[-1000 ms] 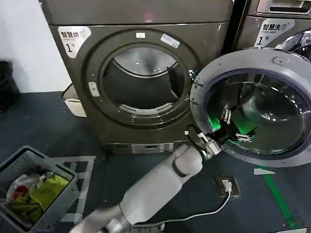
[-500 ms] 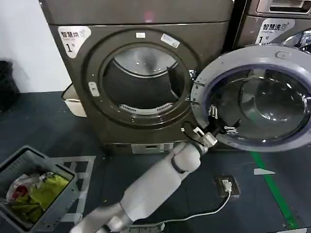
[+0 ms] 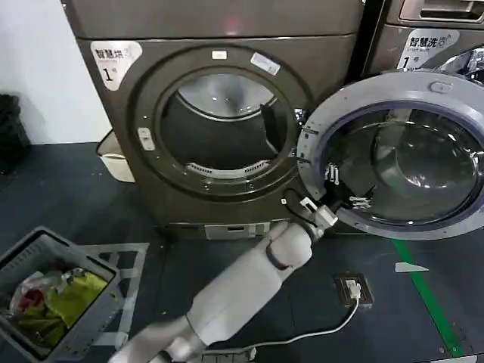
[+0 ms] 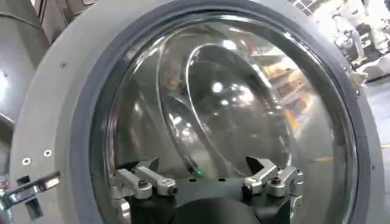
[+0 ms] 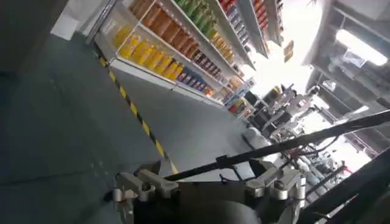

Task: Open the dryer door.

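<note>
Left claw (image 3: 344,192) spread before open dryer door (image 3: 401,155).

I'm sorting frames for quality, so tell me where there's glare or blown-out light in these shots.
Left wrist view: bright specks and room reflections on the dryer door glass, above the open left gripper. Head view: softer sheen on the door glass, the drum dark. Right wrist view: washed-out light above the right gripper.

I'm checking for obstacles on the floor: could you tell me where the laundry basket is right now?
In the head view, the laundry basket sits on the floor at lower left, in front and left of the dryer.
</note>
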